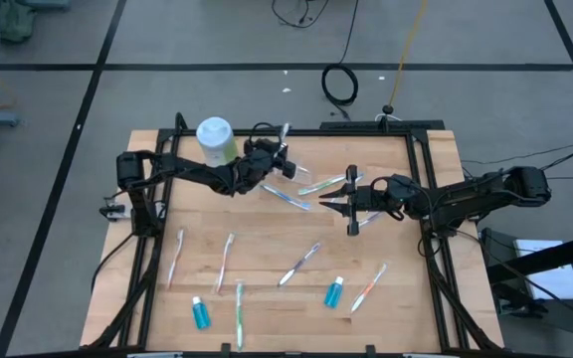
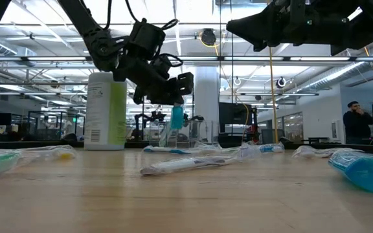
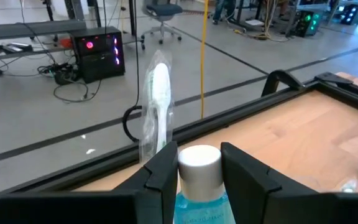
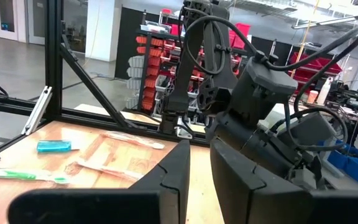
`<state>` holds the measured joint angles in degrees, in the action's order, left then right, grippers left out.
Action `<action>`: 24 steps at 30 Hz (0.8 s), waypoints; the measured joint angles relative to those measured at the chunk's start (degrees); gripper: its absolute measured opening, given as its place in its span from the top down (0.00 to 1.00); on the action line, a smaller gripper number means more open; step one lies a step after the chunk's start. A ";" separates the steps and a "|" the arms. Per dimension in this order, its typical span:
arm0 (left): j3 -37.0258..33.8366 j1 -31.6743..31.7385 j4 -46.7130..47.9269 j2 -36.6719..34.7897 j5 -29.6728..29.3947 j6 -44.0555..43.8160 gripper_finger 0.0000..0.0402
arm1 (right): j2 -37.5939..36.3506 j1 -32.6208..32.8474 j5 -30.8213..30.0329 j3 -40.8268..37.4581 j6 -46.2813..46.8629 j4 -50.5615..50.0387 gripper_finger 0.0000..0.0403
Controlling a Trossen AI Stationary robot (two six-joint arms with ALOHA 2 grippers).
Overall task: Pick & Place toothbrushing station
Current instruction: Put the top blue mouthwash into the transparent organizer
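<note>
My left gripper [image 1: 270, 157] is at the table's far side, shut on a small blue white-capped tube [image 3: 199, 180], which also shows in the low view [image 2: 177, 117]. Just beyond it a wrapped toothbrush [image 3: 157, 102] stands upright near the far edge [image 1: 285, 130]; its foot is hidden, and I cannot make out the clear cup. My right gripper [image 1: 332, 201] hovers right of centre, empty, its fingers [image 4: 178, 163] a narrow gap apart. Two more blue tubes [image 1: 200, 312] [image 1: 334, 291] and several toothbrushes [image 1: 225, 261] [image 1: 299, 264] lie flat on the table. My left gripper pinches the tube between its two fingers, on the white cap [image 3: 199, 163]. The tube hangs upright across the fingers with its cap end [image 3: 199, 155] up between the fingertips. It is lifted clear of the table.
A tall white and green bottle [image 1: 215, 139] stands at the far left, close beside the left arm. More toothbrushes lie near the right gripper [image 1: 321, 185] [image 1: 286, 197] and at the near side [image 1: 239, 313] [image 1: 368, 286] [image 1: 175, 257]. A black frame [image 1: 426, 169] rims the table.
</note>
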<state>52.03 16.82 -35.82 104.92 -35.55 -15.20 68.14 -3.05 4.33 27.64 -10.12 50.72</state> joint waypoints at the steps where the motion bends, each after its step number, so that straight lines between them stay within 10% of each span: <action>1: 0.00 -0.02 0.41 0.00 0.10 0.02 0.72 | 0.00 0.00 -0.01 0.00 -0.01 0.00 0.86; 24: 0.02 0.04 2.66 0.00 5.63 8.87 0.67 | 0.00 0.00 -0.01 0.00 -0.01 -0.02 0.86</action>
<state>52.05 16.86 -33.17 104.92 -29.92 -6.33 68.14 -3.05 4.32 27.64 -10.13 50.70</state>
